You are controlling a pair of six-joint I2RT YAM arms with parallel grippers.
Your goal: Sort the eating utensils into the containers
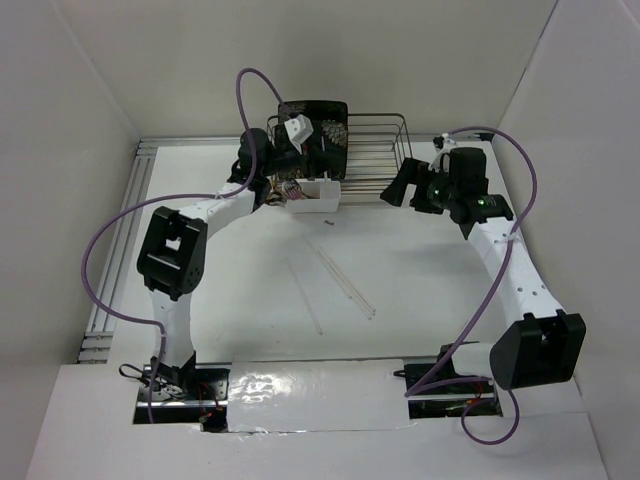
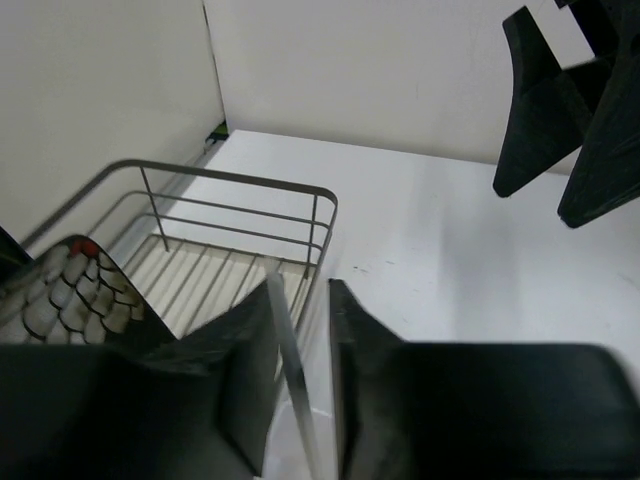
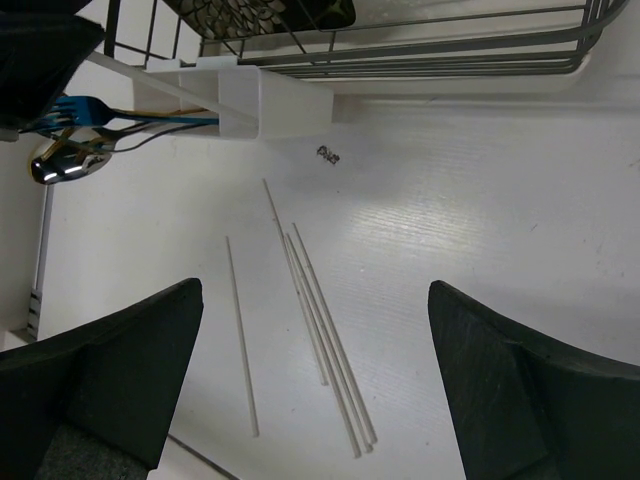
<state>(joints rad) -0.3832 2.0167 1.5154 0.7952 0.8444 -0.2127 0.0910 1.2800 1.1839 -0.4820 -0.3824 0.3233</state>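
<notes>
A small white tub (image 1: 316,196) stands on the table in front of the wire rack; it also shows in the right wrist view (image 3: 268,100). A blue-tinted fork (image 3: 75,108) and silver spoons (image 3: 70,162) stick out of its left end. My left gripper (image 1: 283,180) is above the tub, opening around one pale chopstick (image 2: 287,365) that slants down into the tub (image 3: 150,80). Several chopsticks (image 3: 322,325) lie loose on the table (image 1: 340,275), one (image 3: 240,335) a little apart. My right gripper (image 3: 312,290) is open and empty above them, right of the tub (image 1: 400,185).
The dark wire rack (image 1: 375,155) stands at the back, with the black floral plate (image 1: 318,125) leaning in its left end; both show in the left wrist view (image 2: 235,225), (image 2: 70,290). A small dark speck (image 3: 326,153) lies just before the tub. White walls close in the table.
</notes>
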